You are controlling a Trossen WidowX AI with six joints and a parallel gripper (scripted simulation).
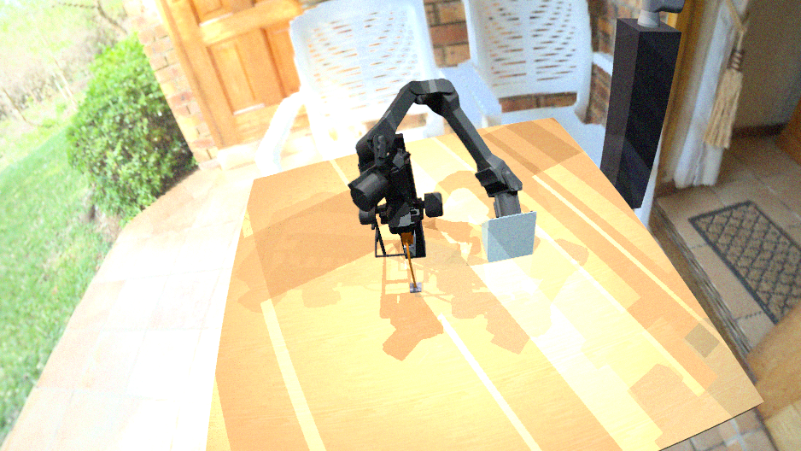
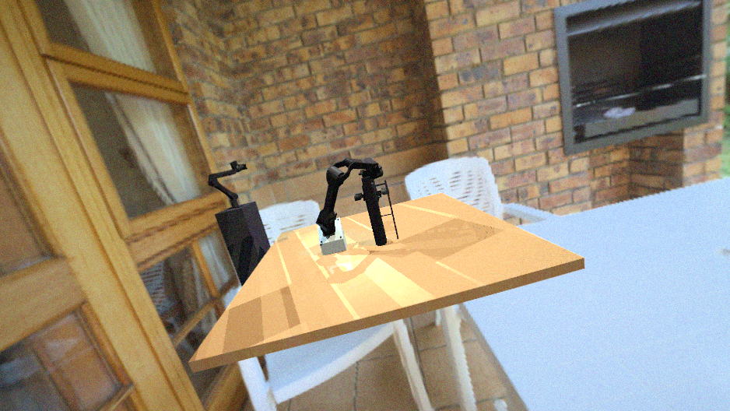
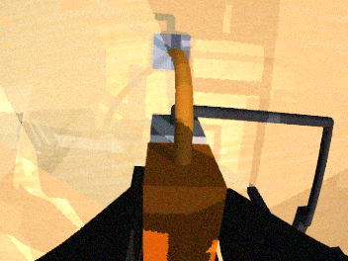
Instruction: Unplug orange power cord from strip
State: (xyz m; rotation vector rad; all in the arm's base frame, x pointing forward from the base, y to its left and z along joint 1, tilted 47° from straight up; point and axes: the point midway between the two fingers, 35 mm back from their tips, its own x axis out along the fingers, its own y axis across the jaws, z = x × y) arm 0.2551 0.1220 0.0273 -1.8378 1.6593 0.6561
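The orange plug (image 3: 181,220) (image 1: 407,237) stands upright between my gripper's (image 3: 193,184) (image 1: 408,234) two black fingers, which press on its sides. The gripper points straight down at the wooden table (image 1: 588,336) (image 2: 459,254). The orange cord (image 3: 184,98) (image 1: 412,268) runs from the plug to a small grey square (image 3: 173,50) (image 1: 415,288) on the table. A thick black bar (image 3: 264,115) (image 1: 381,246) (image 2: 392,214), the power strip, stands right beside the plug. I cannot tell whether the plug still sits in it. In the exterior view the plug is hidden.
The arm's white base box (image 1: 508,235) (image 2: 331,240) stands to the right of the gripper. A tall black pillar (image 1: 639,106) (image 2: 242,240) stands at the table's back corner. White plastic chairs (image 1: 359,61) (image 2: 459,184) stand behind the table.
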